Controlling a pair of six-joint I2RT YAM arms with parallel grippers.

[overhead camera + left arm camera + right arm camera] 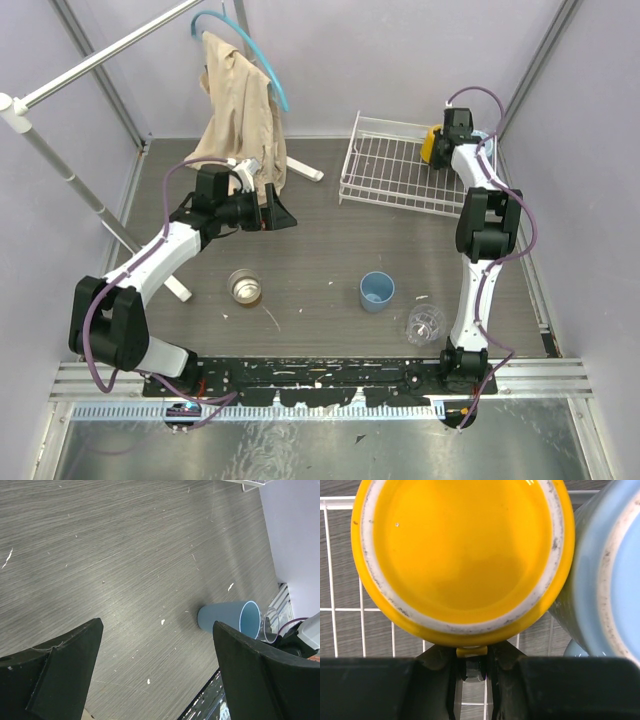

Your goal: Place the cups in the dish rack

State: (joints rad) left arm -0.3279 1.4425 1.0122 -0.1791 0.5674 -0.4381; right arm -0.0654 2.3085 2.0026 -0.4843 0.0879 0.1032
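The white wire dish rack (385, 165) stands at the back right. My right gripper (447, 140) is over its right end, shut on the handle of the yellow-orange mug (430, 144). In the right wrist view this mug (465, 555) is bottom-up over the rack wires (330, 610), its handle between my gripper (472, 665). The light blue handled mug (605, 580) sits right beside it. The silvery metal cup (244, 286), the small light blue tumbler (377, 291) and the clear glass cup (425, 324) stand on the table. My left gripper (275, 215) is open and empty; its wrist view (157, 630) shows the tumbler (227, 617) and the glass (270, 625) beyond.
A white pole clothes stand (60, 165) with a beige cloth (235, 100) and a blue hanger (265, 55) stands at the back left, just behind my left gripper. One foot of the stand (178, 290) lies left of the metal cup.
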